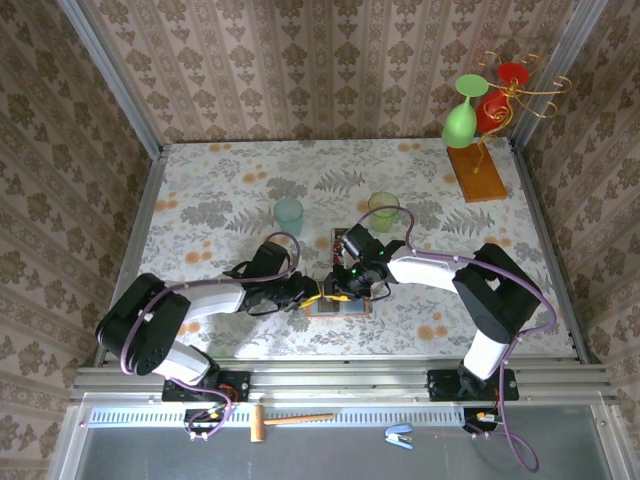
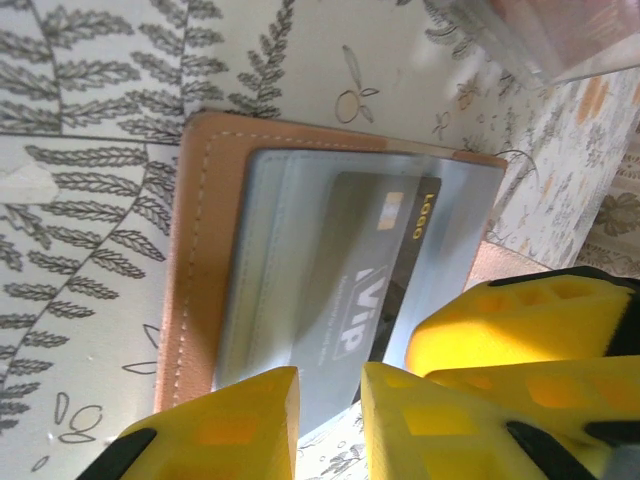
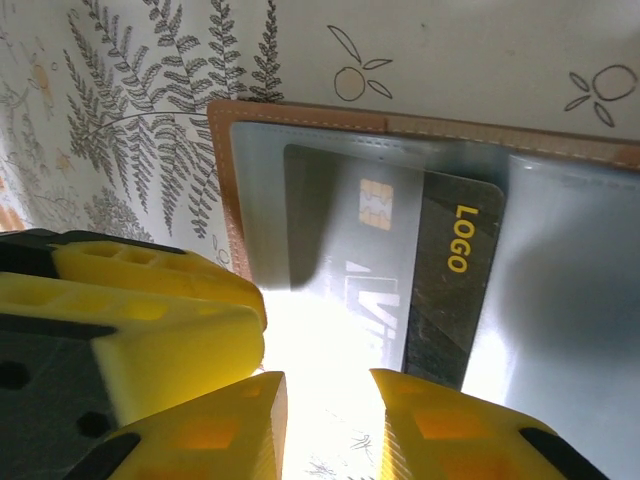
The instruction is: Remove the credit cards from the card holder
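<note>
Both hands, left hand (image 2: 328, 425) and right hand (image 3: 328, 425), stand narrow over the wallet (image 2: 200, 260); the black card (image 2: 375, 270) could slip if pinched shallowly.

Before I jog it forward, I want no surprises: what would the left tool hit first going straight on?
Probably the card holder: the left tool points at its near edge, where the dark card sits in the grey pocket. Depth is unclear.

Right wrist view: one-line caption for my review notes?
Open brown card holder on the fern-print tablecloth, a dark card marked LOGO partly out of its grey pocket, yellow jaws just below.
</note>
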{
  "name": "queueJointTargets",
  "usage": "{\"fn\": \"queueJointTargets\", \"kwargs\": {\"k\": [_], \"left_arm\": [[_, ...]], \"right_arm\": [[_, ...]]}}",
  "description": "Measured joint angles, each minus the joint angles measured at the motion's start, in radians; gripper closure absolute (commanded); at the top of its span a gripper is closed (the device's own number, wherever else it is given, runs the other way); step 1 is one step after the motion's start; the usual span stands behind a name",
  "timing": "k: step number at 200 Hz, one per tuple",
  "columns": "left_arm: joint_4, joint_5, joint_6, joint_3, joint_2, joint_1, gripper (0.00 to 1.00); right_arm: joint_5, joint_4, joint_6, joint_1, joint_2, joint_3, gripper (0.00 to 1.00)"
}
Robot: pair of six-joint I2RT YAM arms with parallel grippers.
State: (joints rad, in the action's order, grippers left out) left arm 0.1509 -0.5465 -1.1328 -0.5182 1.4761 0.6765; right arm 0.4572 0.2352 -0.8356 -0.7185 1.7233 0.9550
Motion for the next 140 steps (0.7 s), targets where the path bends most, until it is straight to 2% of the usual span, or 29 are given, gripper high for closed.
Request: {"fn": "queueJointTargets", "kwargs": {"k": [140], "left_arm": [[0.05,-0.023,0.003,0.014,0.034,-0.011,0.77]], "right_arm": [[-0.014,0.041,0.022,-0.006,0.032,-0.003,0.71]]}}
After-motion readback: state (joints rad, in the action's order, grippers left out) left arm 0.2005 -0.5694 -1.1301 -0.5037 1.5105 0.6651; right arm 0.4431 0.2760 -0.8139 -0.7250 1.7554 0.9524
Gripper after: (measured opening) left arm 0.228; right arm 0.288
